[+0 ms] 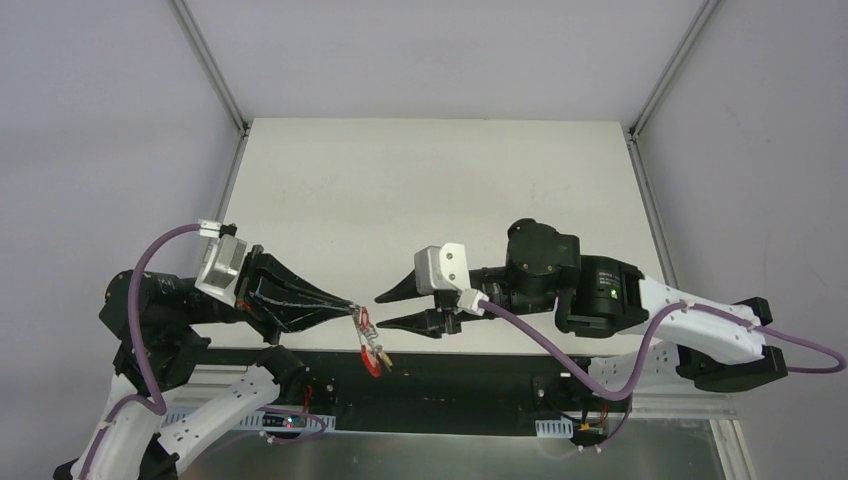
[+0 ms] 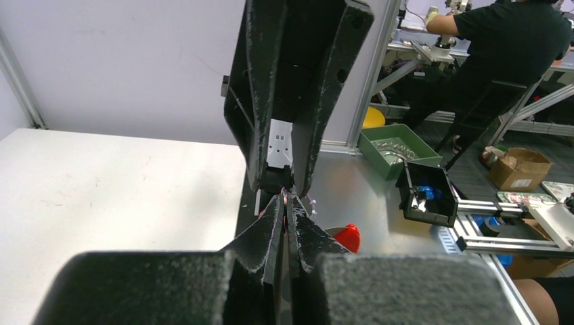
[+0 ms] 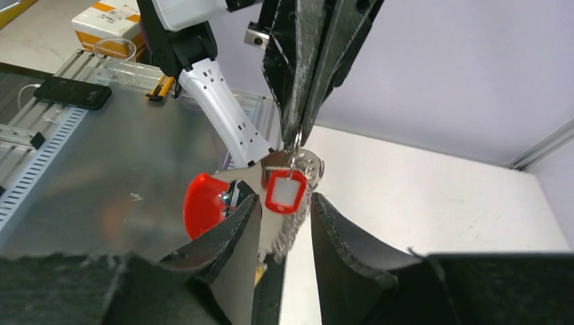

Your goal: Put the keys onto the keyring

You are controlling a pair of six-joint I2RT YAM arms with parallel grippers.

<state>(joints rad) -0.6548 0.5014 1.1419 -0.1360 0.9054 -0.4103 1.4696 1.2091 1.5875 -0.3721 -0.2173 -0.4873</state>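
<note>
**Overhead and wrist views.** Both my arms meet above the near edge of the tabletop point(image 1: 450, 190), left of its middle. My left gripper point(image 1: 351, 309) has its jaws pressed fully together on the top of the bunch of keys point(image 1: 366, 333), which hangs freely below its tips. A red tag point(image 3: 285, 191) dangles in front of the silvery blades. A thick red curved loop point(image 3: 203, 203) shows beside the bunch, lower down. My right gripper point(image 1: 381, 310) points at the bunch from the right, jaws parted and holding nothing. In its wrist view the tag hangs between my fingertips point(image 3: 247, 210); whether either touches it I cannot tell.
</note>
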